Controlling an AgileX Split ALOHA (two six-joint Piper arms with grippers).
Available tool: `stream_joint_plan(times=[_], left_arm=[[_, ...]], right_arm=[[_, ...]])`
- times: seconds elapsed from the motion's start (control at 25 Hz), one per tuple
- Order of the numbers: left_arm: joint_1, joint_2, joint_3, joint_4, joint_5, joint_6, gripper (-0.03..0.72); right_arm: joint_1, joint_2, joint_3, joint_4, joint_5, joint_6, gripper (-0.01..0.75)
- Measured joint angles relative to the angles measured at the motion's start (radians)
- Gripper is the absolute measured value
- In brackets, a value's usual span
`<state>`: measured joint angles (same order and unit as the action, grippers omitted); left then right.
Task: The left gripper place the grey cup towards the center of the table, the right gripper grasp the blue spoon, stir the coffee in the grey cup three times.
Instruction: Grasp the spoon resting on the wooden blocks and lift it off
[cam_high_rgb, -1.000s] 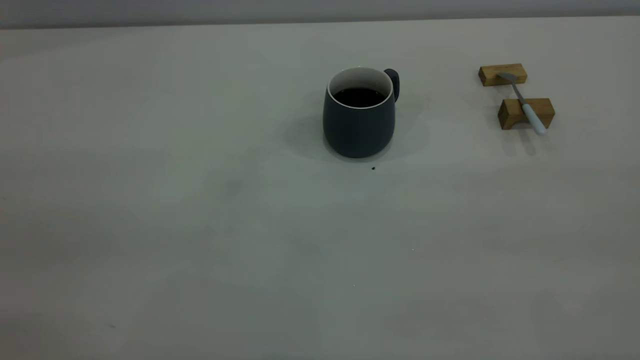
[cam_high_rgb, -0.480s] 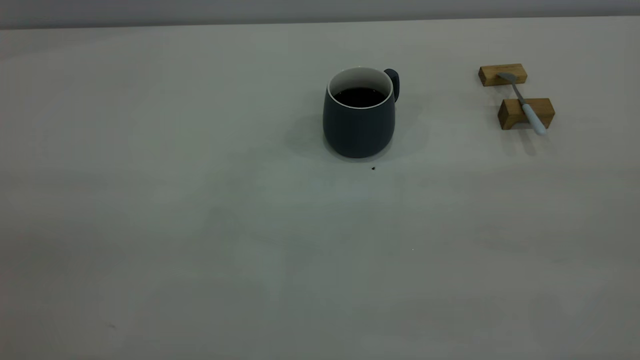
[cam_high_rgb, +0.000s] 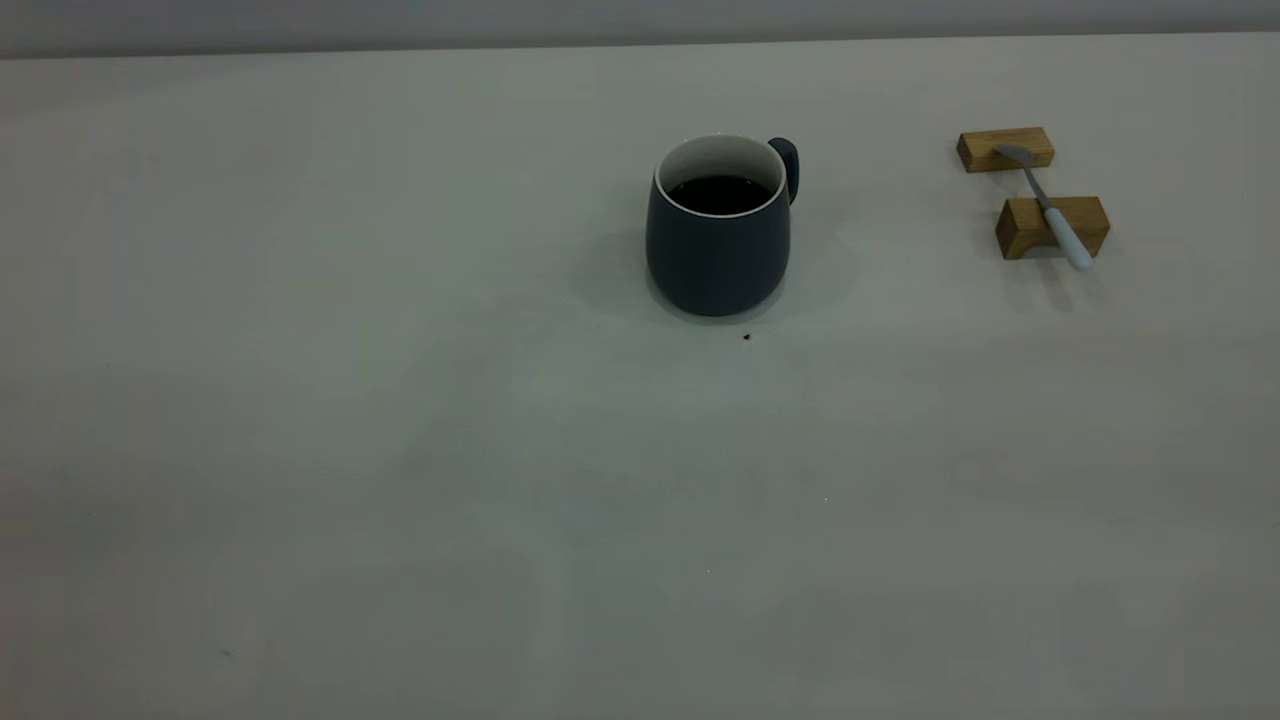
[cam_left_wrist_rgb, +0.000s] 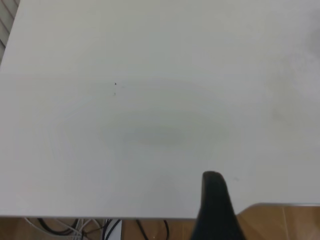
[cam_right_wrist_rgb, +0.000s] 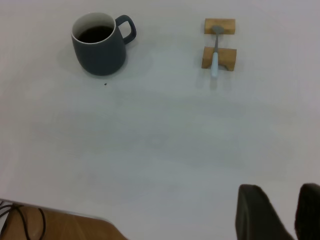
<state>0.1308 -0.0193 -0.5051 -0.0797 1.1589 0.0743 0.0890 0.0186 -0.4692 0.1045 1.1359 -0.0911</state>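
- Dark slate-grey stoneware is what the grey cup (cam_high_rgb: 718, 240) appears to be made of; it stands upright near the middle of the table (cam_high_rgb: 400, 450), its small loop handle turned toward the far right.
- The coffee (cam_high_rgb: 718, 194) is seen as a flat dark surface well below the pale rim.
- The blue spoon (cam_high_rgb: 1048, 207) is laid across two tan wooden blocks (cam_high_rgb: 1052, 226), well apart from the cup on the right, with its bowl on the far block and its pale handle overhanging the near one.
- Neither arm is shown in the exterior view. The left hand (cam_left_wrist_rgb: 216, 207) is held over bare table near the edge, and only one dark finger is visible, so whether it is spread or pressed together cannot be told.
- The right hand (cam_right_wrist_rgb: 282, 212) is held back near the table edge, far from the spoon, with two fingers slightly parted and nothing between them.
- The cup is judged not to be placed yet; the spoon grasp also remains.
- A slim handle raised on blocks could be tipped off its rests if it is pressed from above or pinched off-centre.
- Coffee could be splashed, or the cup pushed aside, if the spoon were lowered against the rim instead of inside it.
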Motion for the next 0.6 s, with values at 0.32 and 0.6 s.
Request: stream_joint_plan(times=[0.32, 0.6], left_arm=[[0.0, 0.0, 0.017, 0.014, -0.022, 0.001, 0.585], [0.0, 0.0, 0.018, 0.014, -0.022, 0.001, 0.585]], right_arm=[[0.0, 0.0, 0.0, 0.0, 0.0, 0.0, 0.237], [0.0, 0.0, 0.0, 0.0, 0.0, 0.0, 0.237]])
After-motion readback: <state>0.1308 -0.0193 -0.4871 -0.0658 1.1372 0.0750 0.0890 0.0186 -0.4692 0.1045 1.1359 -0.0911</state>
